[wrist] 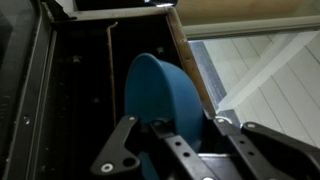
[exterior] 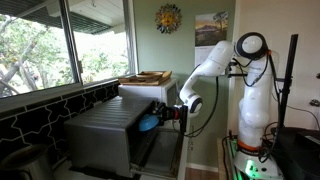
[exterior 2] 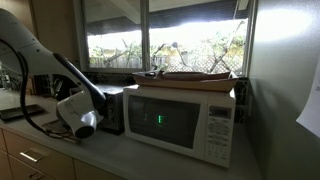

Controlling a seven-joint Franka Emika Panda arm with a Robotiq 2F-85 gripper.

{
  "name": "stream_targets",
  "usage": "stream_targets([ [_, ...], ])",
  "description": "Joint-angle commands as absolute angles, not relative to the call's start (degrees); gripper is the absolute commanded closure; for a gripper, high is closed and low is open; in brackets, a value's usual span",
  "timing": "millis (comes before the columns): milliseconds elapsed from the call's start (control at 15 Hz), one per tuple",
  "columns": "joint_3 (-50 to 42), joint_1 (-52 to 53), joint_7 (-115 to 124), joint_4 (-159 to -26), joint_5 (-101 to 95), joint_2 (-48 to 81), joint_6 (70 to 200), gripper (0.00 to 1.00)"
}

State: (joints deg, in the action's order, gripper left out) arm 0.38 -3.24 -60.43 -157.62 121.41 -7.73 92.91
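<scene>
One blue bowl (wrist: 160, 92) gripped in jaws, inside oven (exterior: 100, 135)

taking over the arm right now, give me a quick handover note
Claw: shut on the blue bowl.
Bowl: held on edge at the open front of the small oven, beside the microwave.
Done: bowl gripped and at the oven mouth.
Left: not set down yet; likely place it inside, then open.

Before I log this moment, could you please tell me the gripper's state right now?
Gripper: closed on the blue bowl, with one of the fingers on each side of it.
</scene>
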Motion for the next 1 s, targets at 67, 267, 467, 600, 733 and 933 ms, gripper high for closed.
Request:
stream_targets([
  [67, 1.21, -2.06, -62.24, -157.56, 127.19, -7.01, 95.7, 0.97],
  [267, 1.81, -1.53, -61.11, -157.56, 129.0, -7.43, 99.03, 0.89],
  [467, 2.43, -1.06, -60.82, -157.39, 130.75, -8.06, 101.42, 0.63],
  [600, 2.81, -0.74, -60.46, -157.25, 131.79, -8.46, 102.85, 0.5],
  [733, 3.05, -0.44, -59.65, -157.23, 132.18, -9.15, 103.78, 0.35],
  [933, 3.26, -0.19, -58.06, -157.47, 131.48, -10.02, 104.85, 0.13],
])
